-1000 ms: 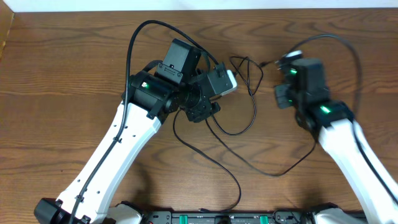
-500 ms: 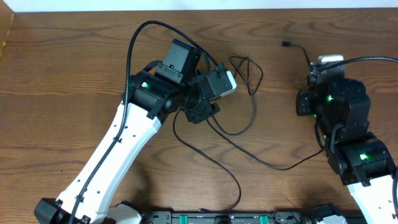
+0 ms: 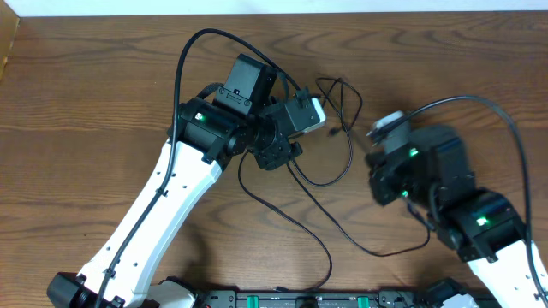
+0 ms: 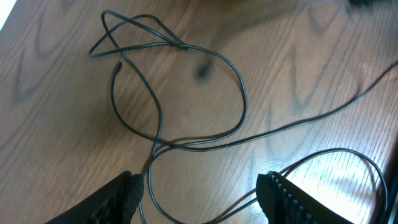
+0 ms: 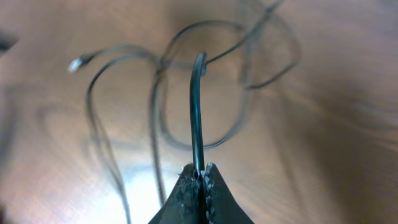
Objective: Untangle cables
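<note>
Thin black cables (image 3: 346,128) lie in crossed loops on the wooden table, right of my left arm. In the left wrist view the tangle (image 4: 180,144) crosses just ahead of my left gripper (image 4: 202,199), which is open over the wood with two strands running between its fingers (image 4: 124,194). My right gripper (image 5: 199,174) is shut on one black cable (image 5: 198,112) that rises from its tips toward the loops. A metal-tipped plug (image 5: 76,63) lies at the upper left. In the overhead view the right gripper (image 3: 375,164) sits right of the tangle, its tips mostly hidden.
The table's far edge (image 3: 274,12) runs along the top. A long strand (image 3: 295,224) trails to the front edge near a black rail (image 3: 300,299). A thick black lead (image 3: 184,60) arcs over the left arm, another (image 3: 505,120) over the right arm.
My right arm pulled away to the right with the cable, then swung back left and lower toward the middle. The strand's low bend shifted with it. The left arm has not moved.
</note>
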Robot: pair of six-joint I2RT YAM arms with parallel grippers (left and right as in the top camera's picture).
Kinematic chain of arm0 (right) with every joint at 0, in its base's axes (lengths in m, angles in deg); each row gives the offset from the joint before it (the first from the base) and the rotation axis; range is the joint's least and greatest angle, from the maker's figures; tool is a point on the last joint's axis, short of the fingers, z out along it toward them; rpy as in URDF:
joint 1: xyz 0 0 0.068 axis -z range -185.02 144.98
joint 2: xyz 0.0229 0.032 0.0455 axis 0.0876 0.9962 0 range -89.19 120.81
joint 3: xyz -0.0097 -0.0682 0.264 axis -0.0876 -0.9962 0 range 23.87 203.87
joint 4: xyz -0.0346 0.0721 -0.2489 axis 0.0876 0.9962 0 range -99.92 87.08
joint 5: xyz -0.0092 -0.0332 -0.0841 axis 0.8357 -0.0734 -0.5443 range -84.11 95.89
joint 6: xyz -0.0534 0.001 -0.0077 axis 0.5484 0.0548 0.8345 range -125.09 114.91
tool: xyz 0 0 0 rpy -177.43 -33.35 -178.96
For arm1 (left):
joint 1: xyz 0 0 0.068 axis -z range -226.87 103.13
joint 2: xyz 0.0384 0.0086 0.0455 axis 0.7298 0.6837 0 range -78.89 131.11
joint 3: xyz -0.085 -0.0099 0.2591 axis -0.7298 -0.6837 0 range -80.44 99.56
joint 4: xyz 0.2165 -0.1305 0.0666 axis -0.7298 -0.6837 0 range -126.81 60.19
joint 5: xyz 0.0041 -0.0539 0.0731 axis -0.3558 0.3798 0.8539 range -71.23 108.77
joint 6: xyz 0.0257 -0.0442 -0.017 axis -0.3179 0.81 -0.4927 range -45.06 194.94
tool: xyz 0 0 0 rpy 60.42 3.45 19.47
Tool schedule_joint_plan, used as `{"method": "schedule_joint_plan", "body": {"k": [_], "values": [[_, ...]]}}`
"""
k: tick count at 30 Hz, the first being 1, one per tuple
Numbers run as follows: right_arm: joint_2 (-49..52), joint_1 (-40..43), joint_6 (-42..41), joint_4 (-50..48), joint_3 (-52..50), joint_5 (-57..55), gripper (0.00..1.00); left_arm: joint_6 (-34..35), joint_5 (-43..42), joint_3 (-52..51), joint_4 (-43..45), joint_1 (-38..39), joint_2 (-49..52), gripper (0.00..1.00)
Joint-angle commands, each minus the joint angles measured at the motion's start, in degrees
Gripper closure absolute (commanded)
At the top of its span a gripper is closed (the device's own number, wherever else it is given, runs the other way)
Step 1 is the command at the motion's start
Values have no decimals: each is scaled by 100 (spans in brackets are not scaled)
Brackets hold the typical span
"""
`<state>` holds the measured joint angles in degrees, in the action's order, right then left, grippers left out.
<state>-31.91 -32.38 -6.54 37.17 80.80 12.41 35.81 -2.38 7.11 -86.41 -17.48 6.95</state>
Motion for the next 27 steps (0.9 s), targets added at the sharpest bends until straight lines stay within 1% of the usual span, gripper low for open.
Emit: {"method": "schedule_joint_plan", "body": {"k": [1,7,13,16,24,27], "values": [[127,-551,157,258,39,101,99,42,-90,-7,-15,-17,28,36],[479,-1239,157,723,39,-210,99,44,-90,-7,-15,-17,28,36],[1075,-1593,151,1062,37,-208,99,44,-90,-7,-17,-17,28,36],[1316,-1716,103,1073,37,-210,99,44,-90,-7,-17,-17,28,36],[1801,-1958,-400,1027,17,-144,99,44,-90,-7,-13,-17,28,36],[2013,-2052,-636,872,-81,-140,99,42,-90,-7,-15,-17,28,36]]}}
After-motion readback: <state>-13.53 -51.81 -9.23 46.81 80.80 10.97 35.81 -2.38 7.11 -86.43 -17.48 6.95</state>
